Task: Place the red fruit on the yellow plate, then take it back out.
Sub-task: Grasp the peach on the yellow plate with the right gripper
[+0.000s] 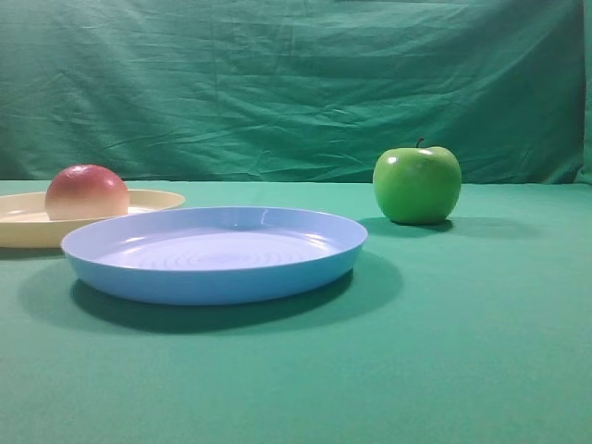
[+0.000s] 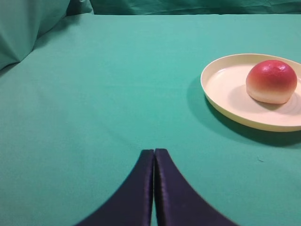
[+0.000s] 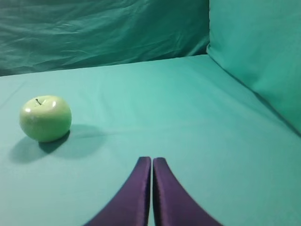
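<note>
fruit: red fruit (image 2: 271,81) sat on yellow plate (image 2: 221,96), placement done, awaiting retrieval | left gripper (image 2: 154,153) pressed together, empty, short of plate | right gripper (image 3: 151,161) together, empty, idle

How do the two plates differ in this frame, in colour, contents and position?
The yellow plate is pale cream and holds the red fruit; the blue plate is light blue and holds nothing. In the exterior view, the blue plate sits nearer the camera, the yellow one behind it at left. Both are round, shallow and low-rimmed.
</note>
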### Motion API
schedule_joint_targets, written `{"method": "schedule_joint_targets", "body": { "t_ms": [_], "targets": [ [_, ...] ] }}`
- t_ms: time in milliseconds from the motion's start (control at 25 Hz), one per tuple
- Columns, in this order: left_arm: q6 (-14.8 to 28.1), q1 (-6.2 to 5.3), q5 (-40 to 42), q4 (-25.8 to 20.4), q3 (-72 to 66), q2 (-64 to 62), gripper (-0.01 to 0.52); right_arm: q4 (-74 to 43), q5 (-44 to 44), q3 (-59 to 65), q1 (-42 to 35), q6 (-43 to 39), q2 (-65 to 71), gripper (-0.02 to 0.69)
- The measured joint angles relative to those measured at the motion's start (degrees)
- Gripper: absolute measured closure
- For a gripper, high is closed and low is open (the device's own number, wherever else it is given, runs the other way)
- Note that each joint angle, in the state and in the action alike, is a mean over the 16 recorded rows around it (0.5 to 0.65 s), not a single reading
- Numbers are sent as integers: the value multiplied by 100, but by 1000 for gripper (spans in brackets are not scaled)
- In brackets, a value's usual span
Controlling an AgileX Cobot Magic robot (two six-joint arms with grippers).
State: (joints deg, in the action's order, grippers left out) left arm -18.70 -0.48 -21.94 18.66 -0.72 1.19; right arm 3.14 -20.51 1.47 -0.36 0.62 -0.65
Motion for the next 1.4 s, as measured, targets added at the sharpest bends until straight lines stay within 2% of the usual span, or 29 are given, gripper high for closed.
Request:
{"method": "schedule_joint_targets", "body": {
  "t_ms": [600, 1120, 1400],
  "targets": [
    [0, 0, 0, 0, 0, 0, 514, 10, -100, 1, 0, 61, 0, 665],
    [0, 0, 0, 0, 0, 0, 514, 62, 1179, -125, 0, -24, 0, 665],
    [0, 0, 0, 0, 0, 0, 514, 87, 1147, -788, 0, -47, 144, 665]
  ]
}}
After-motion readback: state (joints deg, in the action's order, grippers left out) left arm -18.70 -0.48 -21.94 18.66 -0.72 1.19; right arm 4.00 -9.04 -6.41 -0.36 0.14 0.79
